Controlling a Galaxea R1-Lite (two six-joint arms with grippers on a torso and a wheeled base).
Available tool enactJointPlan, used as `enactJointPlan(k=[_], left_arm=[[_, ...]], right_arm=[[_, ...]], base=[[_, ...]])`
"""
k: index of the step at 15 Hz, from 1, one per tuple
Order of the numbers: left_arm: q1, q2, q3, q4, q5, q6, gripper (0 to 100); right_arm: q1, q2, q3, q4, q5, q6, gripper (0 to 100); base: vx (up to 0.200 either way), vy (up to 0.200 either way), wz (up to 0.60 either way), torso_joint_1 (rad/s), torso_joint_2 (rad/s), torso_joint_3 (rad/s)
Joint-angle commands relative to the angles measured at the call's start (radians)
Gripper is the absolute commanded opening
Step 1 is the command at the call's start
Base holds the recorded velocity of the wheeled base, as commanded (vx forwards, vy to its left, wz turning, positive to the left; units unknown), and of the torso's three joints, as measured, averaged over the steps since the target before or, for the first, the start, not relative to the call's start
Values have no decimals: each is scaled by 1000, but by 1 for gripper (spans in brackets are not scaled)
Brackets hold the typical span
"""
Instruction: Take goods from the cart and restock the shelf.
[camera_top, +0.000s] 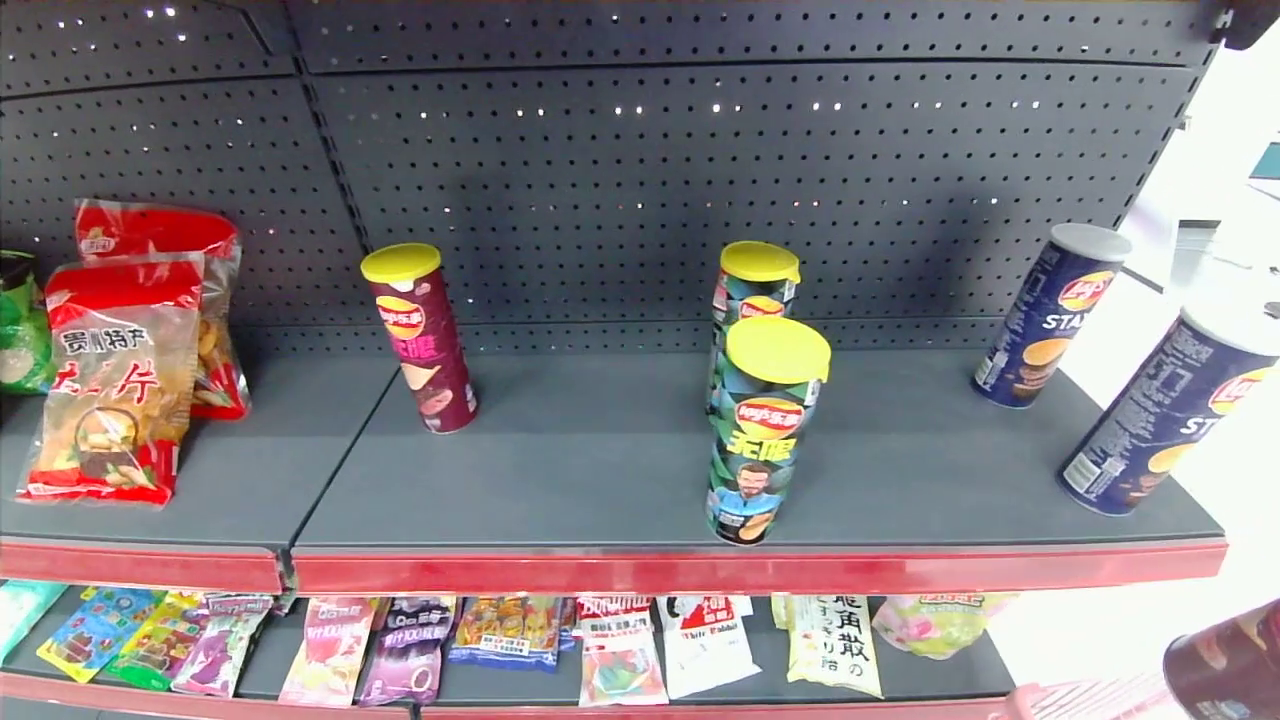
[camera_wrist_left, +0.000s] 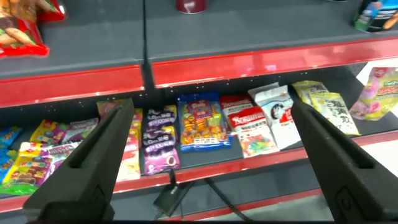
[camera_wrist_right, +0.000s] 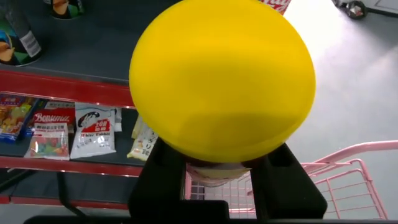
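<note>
Right wrist view: your right end effector (camera_wrist_right: 225, 173) pinches a yellow-lidded can (camera_wrist_right: 221, 74); hold it upright and set it right of the maroon can (camera_top: 420, 340).

Left gripper (camera_wrist_left: 211, 109) spread wide; right gripper (camera_wrist_right: 221, 169) apparently clamped around a can (camera_wrist_right: 221, 74).

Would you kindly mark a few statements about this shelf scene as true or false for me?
1. The right gripper grips a yellow-lidded can. True.
2. The left gripper holds a candy bag. False: it is open and empty.
3. Two blue cans stand at the right end of the shelf. True.
4. The maroon can lies on its side. False: it stands on its base.
5. The green cans have white lids. False: both are yellow.
</note>
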Motion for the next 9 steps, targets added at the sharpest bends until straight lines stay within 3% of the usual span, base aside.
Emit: enactJointPlan(k=[1, 9], left_arm=[[0, 0, 0, 0, 0, 0, 100], [0, 0, 0, 0, 0, 0, 100]], right_arm=[[0, -7, 2, 0, 1, 0, 0], [1, -39, 29, 0, 1, 0, 0]], base=[[0, 200, 0, 12, 2, -2], [0, 200, 0, 1, 3, 2]])
